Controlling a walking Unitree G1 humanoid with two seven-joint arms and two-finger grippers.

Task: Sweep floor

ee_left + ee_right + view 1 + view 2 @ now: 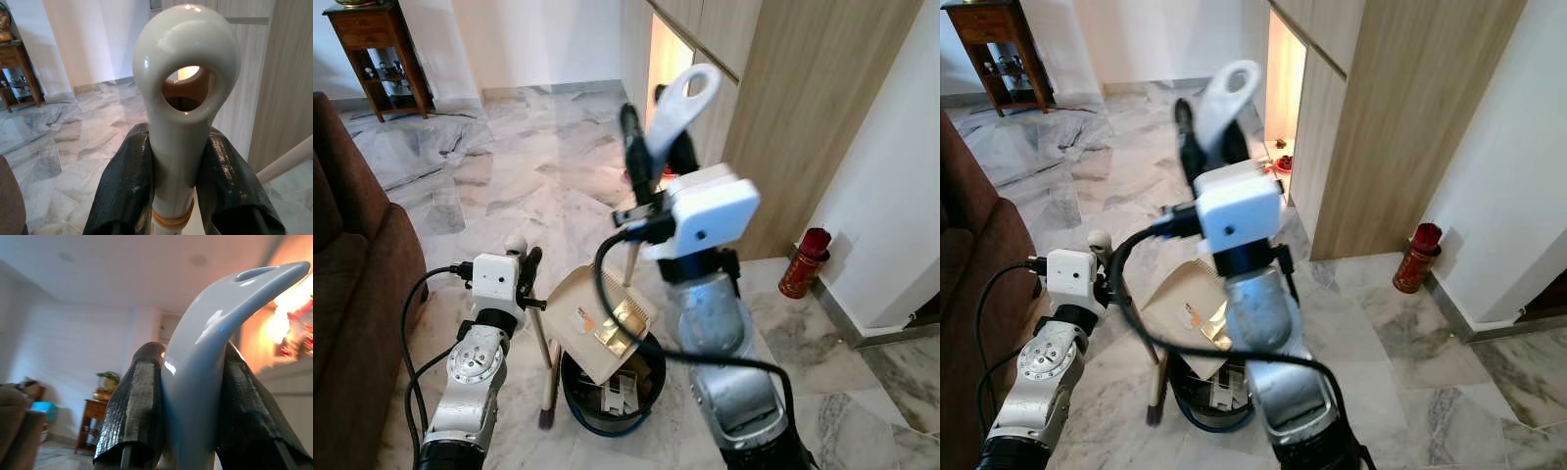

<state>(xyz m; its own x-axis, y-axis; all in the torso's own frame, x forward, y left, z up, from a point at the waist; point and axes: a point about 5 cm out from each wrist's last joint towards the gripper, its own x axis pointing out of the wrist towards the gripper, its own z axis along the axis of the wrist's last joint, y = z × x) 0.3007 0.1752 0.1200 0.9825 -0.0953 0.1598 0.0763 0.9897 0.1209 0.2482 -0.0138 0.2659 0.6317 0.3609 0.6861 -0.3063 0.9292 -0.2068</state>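
My left gripper (pixel 527 277) is shut on a thin broom stick (pixel 545 357) that stands nearly upright, its dark lower end on the marble floor beside the bin. The stick's white looped top (pixel 186 63) pokes out between the fingers. Raised high in front of me, my right gripper (pixel 656 147) is shut on the dustpan's white looped handle (pixel 690 96). The beige dustpan (pixel 590 318) hangs tilted over a black bin (pixel 607 409), with a few gold and orange scraps on it. Paper scraps lie inside the bin.
A brown sofa (pixel 352 294) runs along the left. A wooden cabinet (pixel 803 117) with a lit niche stands to the right, with a red canister (pixel 803 262) by the white wall. A wooden side table (pixel 377 49) stands far back left. Marble floor (pixel 529 166) stretches ahead.
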